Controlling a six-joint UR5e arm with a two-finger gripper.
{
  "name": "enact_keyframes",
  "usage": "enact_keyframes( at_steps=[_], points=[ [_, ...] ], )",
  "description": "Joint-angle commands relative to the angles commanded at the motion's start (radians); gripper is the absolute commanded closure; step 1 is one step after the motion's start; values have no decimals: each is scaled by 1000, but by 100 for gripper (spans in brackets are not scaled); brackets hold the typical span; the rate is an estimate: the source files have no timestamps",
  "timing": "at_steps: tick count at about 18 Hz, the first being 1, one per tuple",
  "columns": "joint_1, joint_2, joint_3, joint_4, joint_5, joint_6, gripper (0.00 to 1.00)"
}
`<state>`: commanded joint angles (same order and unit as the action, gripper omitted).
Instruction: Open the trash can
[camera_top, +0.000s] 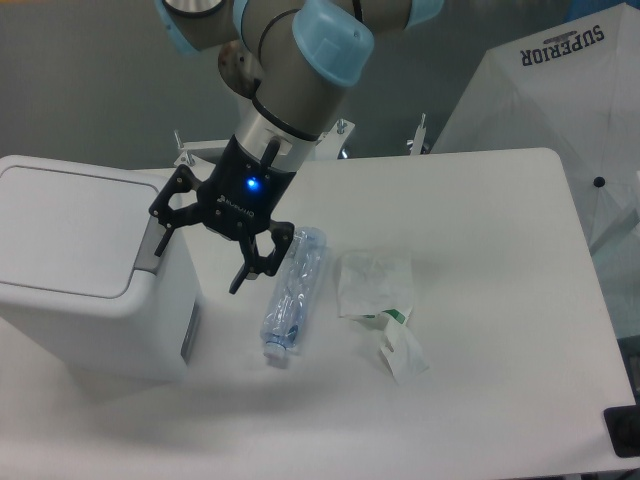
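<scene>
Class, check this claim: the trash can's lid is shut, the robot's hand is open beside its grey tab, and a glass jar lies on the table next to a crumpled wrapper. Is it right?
One detail is wrong. The camera view shows a clear plastic bottle, not a glass jar, lying on the table next to the crumpled wrapper. The trash can lid is shut, and the hand is open beside the grey tab.

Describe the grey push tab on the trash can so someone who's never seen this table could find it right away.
Start at the trash can, the big white box on the table's left side. Follow its flat lid to the right edge, where a small grey tab sits beside the open gripper. It is the upper of two grey patches on the white bin; the clear bottle and crumpled wrapper lie farther right.
</scene>
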<state>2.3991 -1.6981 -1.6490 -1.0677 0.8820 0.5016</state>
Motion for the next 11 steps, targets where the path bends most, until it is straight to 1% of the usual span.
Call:
enact_keyframes(
  at_steps=[11],
  points=[
    [-2,-8,-8,2,5,3,0]
  ],
)
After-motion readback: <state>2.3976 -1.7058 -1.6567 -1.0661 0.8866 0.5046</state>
